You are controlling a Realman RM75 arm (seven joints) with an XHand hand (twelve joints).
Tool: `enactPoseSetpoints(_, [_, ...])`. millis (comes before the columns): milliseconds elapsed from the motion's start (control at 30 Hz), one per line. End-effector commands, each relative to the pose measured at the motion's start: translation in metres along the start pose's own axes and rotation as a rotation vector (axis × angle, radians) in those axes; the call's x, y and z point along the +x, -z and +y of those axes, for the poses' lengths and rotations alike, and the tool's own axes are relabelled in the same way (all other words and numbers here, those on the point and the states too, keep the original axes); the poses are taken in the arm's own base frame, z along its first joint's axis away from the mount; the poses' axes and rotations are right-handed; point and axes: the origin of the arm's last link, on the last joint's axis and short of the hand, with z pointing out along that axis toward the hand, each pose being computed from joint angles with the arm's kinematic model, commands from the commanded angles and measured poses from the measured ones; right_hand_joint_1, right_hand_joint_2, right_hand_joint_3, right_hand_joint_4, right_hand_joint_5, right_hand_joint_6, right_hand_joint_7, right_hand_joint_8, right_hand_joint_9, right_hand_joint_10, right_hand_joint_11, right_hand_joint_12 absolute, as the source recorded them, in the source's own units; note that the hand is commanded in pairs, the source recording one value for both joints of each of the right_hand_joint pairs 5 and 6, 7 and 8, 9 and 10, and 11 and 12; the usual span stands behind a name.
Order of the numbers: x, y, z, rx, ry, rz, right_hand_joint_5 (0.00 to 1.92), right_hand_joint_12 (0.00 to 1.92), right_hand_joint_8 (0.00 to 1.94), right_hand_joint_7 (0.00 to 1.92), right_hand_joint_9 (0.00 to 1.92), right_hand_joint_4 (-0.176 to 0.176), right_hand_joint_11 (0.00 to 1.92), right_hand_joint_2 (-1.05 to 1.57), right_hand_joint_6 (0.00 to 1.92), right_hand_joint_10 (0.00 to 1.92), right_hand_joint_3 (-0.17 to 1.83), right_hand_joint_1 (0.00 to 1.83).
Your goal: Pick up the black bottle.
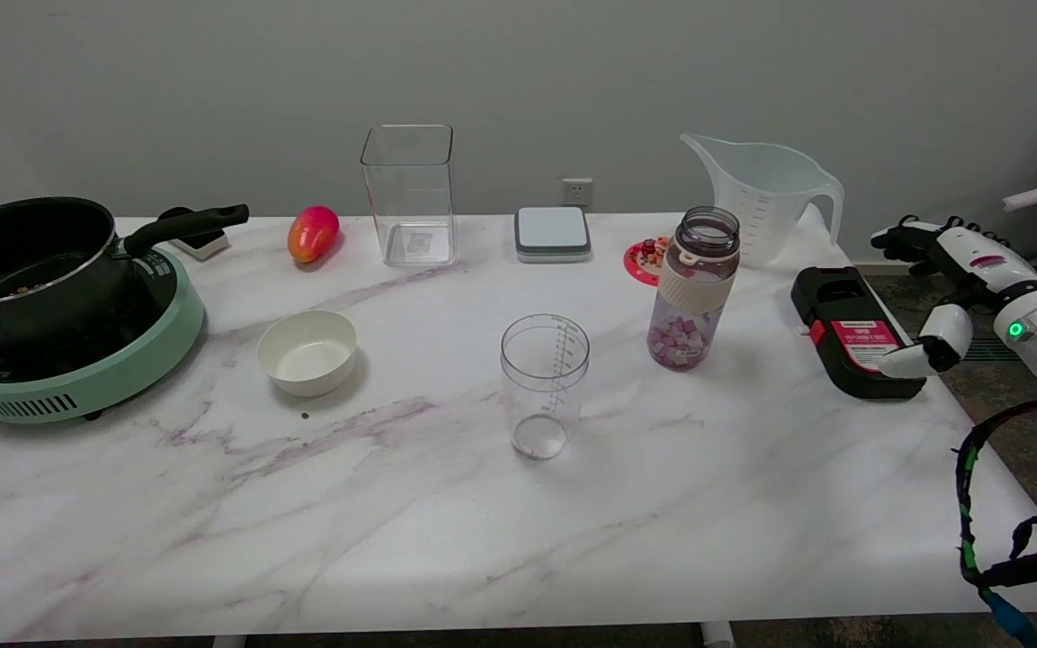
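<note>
A marble worktop [446, 531] is seen from above its near side. The black bottle [853, 332] is found at the right of the frame, lying flat on its side near the worktop's right edge, with a pink label facing up. The right hand [955, 279] is seen at the far right, just beyond that edge, reached in from the lower right. Its fingers [898, 238] are spread apart and nothing is held in them; the dark fingers extend toward the upper end of the bottle, while the white thumb tip [901, 363] lies at the bottle's lower right corner. Whether the thumb is touching the bottle cannot be told.

Elsewhere, left of the bottle, a clear bottle [693, 288] filled with pink and white pieces is stood upright, and a measuring jug [766, 198] is placed behind it. A clear cup [544, 385] is stood at the centre, a white bowl [307, 351] to its left, and a pot [28, 265] on a green hob at the far left.

The step in hand is judged to be the approach: the bottle has not yet been grasped. The next move would call for the open hand to be brought over the bottle's width, the fingers set on 1 long side and the thumb on the other, then closed firmly before lifting.
</note>
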Motion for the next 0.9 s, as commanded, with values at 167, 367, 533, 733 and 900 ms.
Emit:
enactPoseSetpoints(167, [-0.029, 0.013, -0.056, 0.12, -0.854, 0.01, 0.3, 0.6, 0.44, 0.44, 0.48, 0.0, 0.6, -0.99, 0.3, 0.48, 1.41, 1.19])
enactPoseSetpoints(367, [-0.06, 0.0, -0.07, 0.127, -0.998, -0.027, 0.28, 0.59, 0.41, 0.41, 0.46, 0.0, 0.59, -0.96, 0.28, 0.46, 1.41, 1.17])
enactPoseSetpoints(533, [-0.083, -0.008, -0.077, 0.114, -1.029, -0.042, 0.28, 0.56, 0.39, 0.39, 0.44, 0.0, 0.56, -0.96, 0.28, 0.44, 1.41, 1.17])
enactPoseSetpoints(733, [-0.093, -0.021, -0.082, 0.142, -0.986, -0.023, 0.27, 0.53, 0.36, 0.36, 0.4, 0.0, 0.53, -0.96, 0.27, 0.4, 1.4, 1.14])
enactPoseSetpoints(900, [-0.104, -0.029, -0.08, 0.138, -1.017, -0.037, 0.25, 0.51, 0.35, 0.35, 0.38, 0.0, 0.51, -1.0, 0.25, 0.38, 1.41, 1.14])
